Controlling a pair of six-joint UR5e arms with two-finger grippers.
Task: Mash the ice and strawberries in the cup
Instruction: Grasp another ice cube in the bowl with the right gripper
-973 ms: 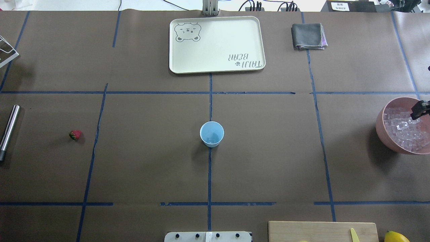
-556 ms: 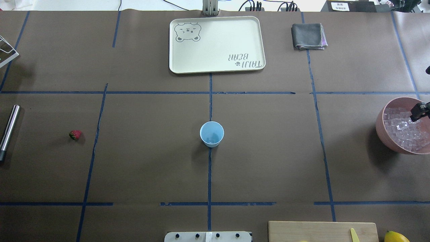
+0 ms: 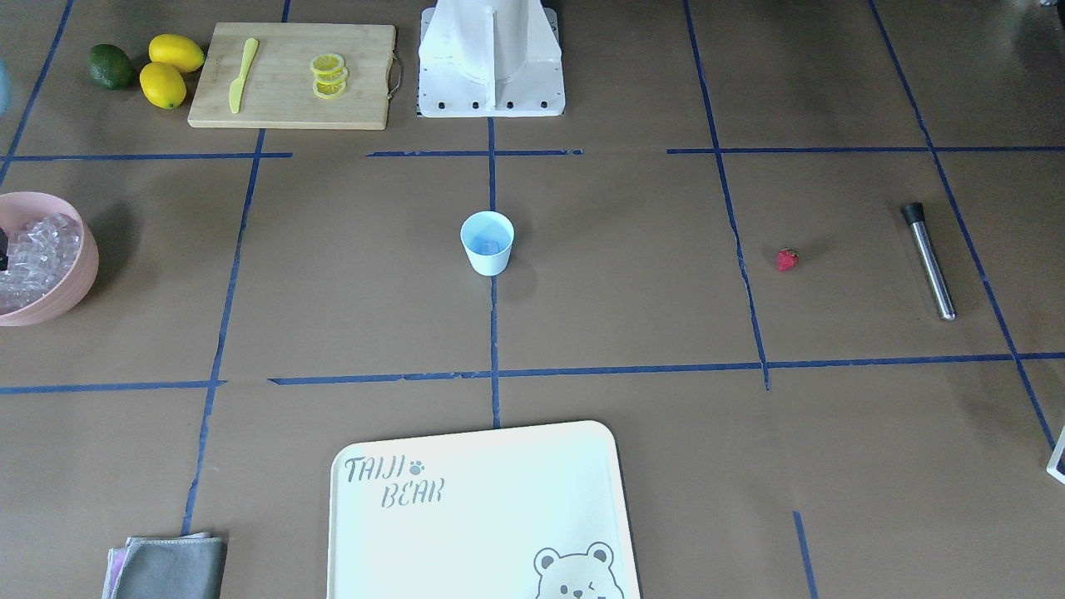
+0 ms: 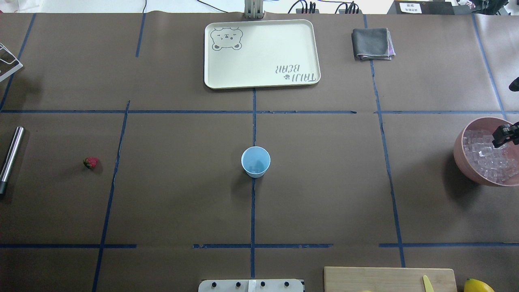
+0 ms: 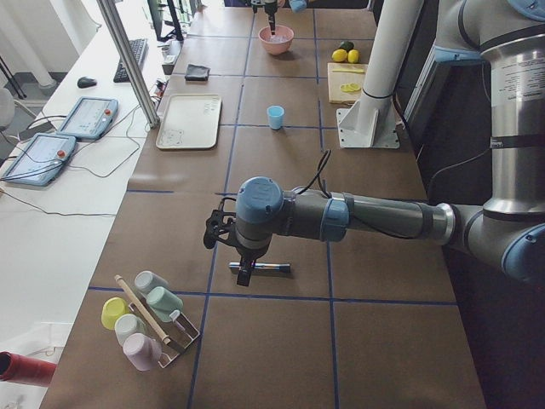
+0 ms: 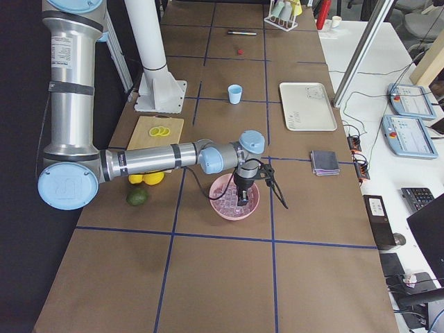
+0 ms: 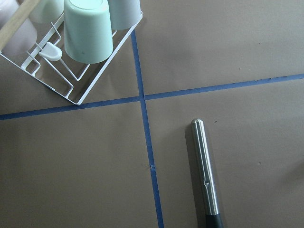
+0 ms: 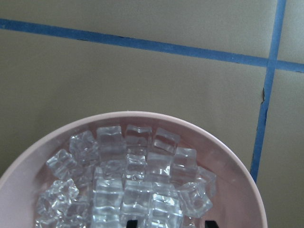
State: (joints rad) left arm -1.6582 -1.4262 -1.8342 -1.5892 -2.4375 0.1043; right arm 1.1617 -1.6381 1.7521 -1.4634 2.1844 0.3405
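little has changed over the last second. your right tool (image 4: 504,136) has come down slightly above the pink bowl (image 4: 459,159) at the right edge of the overhead view, and nothing else on the table (image 4: 324,182) has moved. by my reading you are still picking ice, with the mashing a long way off.

in the right wrist view two dark fingertips (image 8: 133,223) peek in at the bottom edge. they are set apart with ice (image 8: 137,190) cubes between them, so that tool stands spread and has hold of nothing yet. your left tool (image 5: 213,232) hangs over the metal muddler (image 4: 12,156) at the left edge of the overhead frame. whether it is spread or closed i cannot tell.

the cup (image 4: 256,161) stands upright at frame centre, mouth up, and what looks like one cube lies at its bottom. the strawberry (image 4: 91,163) lies on its side at mid-left, well apart from the cup. its long axis runs roughly across the frame, with the green top toward the left edge. the muddler's long axis runs nearly up and down the frame, dark end lowest.
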